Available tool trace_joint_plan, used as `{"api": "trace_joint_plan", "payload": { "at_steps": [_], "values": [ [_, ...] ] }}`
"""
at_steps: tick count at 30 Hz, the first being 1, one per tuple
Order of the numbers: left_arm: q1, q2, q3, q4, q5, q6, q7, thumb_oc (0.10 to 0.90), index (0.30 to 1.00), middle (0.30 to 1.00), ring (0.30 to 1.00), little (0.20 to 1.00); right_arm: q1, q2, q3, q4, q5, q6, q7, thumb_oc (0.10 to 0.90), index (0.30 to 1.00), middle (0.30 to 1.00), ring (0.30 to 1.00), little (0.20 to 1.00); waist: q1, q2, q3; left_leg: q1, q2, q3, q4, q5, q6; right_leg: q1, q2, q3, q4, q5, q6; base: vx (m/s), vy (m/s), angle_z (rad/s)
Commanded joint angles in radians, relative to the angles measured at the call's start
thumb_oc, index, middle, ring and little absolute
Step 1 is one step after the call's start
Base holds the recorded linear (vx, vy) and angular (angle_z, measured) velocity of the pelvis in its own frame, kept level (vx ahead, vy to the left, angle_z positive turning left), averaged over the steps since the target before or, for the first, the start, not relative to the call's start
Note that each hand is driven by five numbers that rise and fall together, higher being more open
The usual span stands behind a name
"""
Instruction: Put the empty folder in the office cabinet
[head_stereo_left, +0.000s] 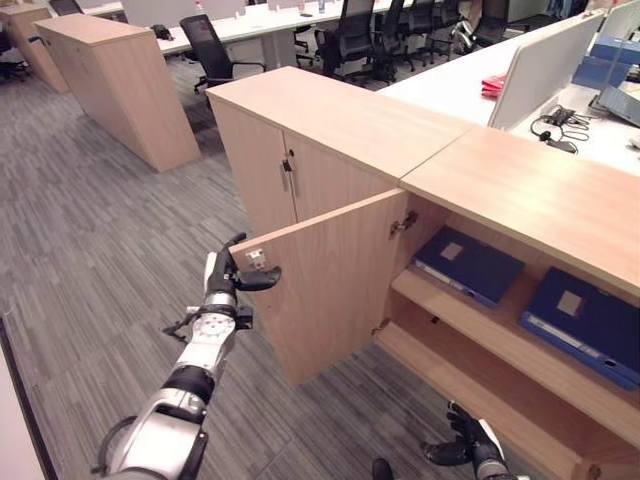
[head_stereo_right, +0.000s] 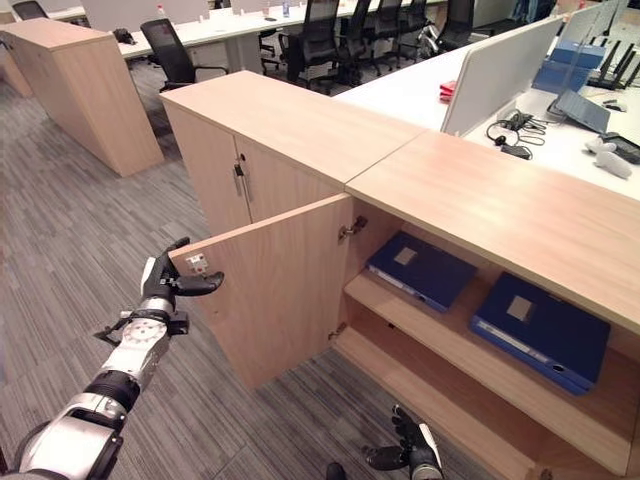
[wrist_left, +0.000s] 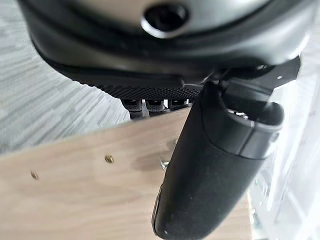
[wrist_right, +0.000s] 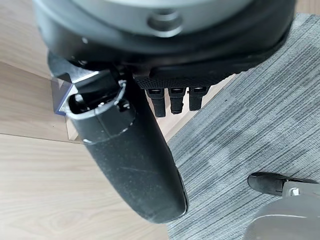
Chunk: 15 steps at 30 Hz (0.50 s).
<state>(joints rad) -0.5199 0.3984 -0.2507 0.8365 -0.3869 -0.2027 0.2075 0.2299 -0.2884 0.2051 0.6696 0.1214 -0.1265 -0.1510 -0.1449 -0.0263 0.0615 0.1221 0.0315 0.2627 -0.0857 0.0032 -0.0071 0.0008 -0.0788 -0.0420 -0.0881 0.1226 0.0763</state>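
Left hand (head_stereo_left: 228, 280) open around the free top corner of the light wooden cabinet door (head_stereo_left: 330, 275), thumb hooked over the inner face beside a small metal catch, fingers curled behind the outer face, as confirmed in the left wrist view where the dark thumb lies across the wood grain. Door standing swung wide out from the low light wooden office cabinet (head_stereo_left: 520, 190). Two dark blue flat folders lying on the upper shelf inside: the farther dark blue folder (head_stereo_left: 468, 264) towards the hinge side, the nearer dark blue folder (head_stereo_left: 585, 325) well along the shelf; lower shelf bare. Task's folder thus judged already inside, leaving the door as the step in hand, probably closing. To do it well: keep the touch light, follow the arc about the hinge rather than pushing straight, and slip the thumb off the inner face before the edge meets the frame, finishing with flat fingers on the outer face. Risk of trapping the thumb, or of dragging the door off its arc. Right hand (head_stereo_left: 470, 447) low near the grey striped carpet (head_stereo_left: 100, 240) in front of the cabinet base, fingers loosely spread and relaxed, holding nothing, touching nothing.
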Motion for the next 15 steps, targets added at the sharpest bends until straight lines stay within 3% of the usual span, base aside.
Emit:
{"api": "trace_joint_plan", "payload": {
  "at_steps": [1,5,7,11,13,15],
  "values": [
    [-0.089,-0.095,-0.099,-0.132,0.045,-0.117,-0.083,0.8,0.9,0.9,0.9,0.9,-0.062,-0.028,-0.02,-0.061,0.01,-0.056,-0.033,0.8,0.9,0.9,0.9,0.9,-0.021,0.002,-0.009,0.08,0.051,-0.013,-0.002,-0.062,-0.054,0.041,-0.071,-0.017,0.11,-0.08,0.114,0.0,0.0,0.0],
    [0.06,-0.109,-0.135,-0.266,0.104,-0.115,-0.122,0.8,0.9,0.9,0.9,0.9,-0.062,-0.012,-0.054,-0.065,0.004,-0.053,-0.045,0.8,0.9,0.9,0.9,0.9,-0.001,-0.004,-0.001,0.085,0.049,-0.018,-0.002,-0.068,-0.044,0.037,-0.074,-0.016,0.13,-0.084,0.113,0.0,0.041,0.04],
    [0.235,-0.097,-0.154,-0.381,0.099,-0.106,-0.198,0.8,0.9,0.9,0.9,0.9,-0.067,0.008,-0.096,-0.065,0.008,-0.05,-0.06,0.8,0.9,0.9,0.9,0.9,0.02,-0.007,0.011,0.088,0.045,-0.014,-0.002,-0.068,-0.035,0.032,-0.077,-0.003,0.136,-0.077,0.119,-0.01,0.062,-0.06],
    [0.358,-0.037,-0.137,-0.495,0.075,-0.103,-0.259,0.8,0.9,0.9,0.9,0.9,-0.118,0.034,-0.126,-0.08,0.019,-0.054,-0.088,0.8,0.9,0.9,0.9,0.9,0.057,-0.008,0.053,0.054,0.051,0.049,0.0,-0.059,-0.028,-0.035,-0.105,-0.007,0.153,-0.013,0.157,-0.13,-0.011,-0.18],
    [0.403,-0.021,-0.132,-0.533,0.041,-0.095,-0.282,0.8,0.9,0.9,0.9,0.9,-0.13,0.047,-0.129,-0.088,0.034,-0.058,-0.093,0.8,0.9,0.9,0.9,0.9,0.069,-0.008,0.063,0.034,0.059,0.075,0.004,-0.05,-0.031,-0.063,-0.129,-0.013,0.161,0.028,0.17,-0.15,-0.069,-1.13],
    [0.425,0.017,-0.127,-0.587,0.034,-0.091,-0.305,0.8,0.9,0.9,0.9,0.9,-0.149,0.049,-0.129,-0.086,0.036,-0.055,-0.097,0.8,0.9,0.9,0.9,0.9,0.084,0.004,0.072,0.018,0.073,0.09,0.007,-0.042,-0.031,-0.076,-0.152,-0.047,0.18,0.013,0.164,-0.17,-0.059,-0.62]
  ]
}}
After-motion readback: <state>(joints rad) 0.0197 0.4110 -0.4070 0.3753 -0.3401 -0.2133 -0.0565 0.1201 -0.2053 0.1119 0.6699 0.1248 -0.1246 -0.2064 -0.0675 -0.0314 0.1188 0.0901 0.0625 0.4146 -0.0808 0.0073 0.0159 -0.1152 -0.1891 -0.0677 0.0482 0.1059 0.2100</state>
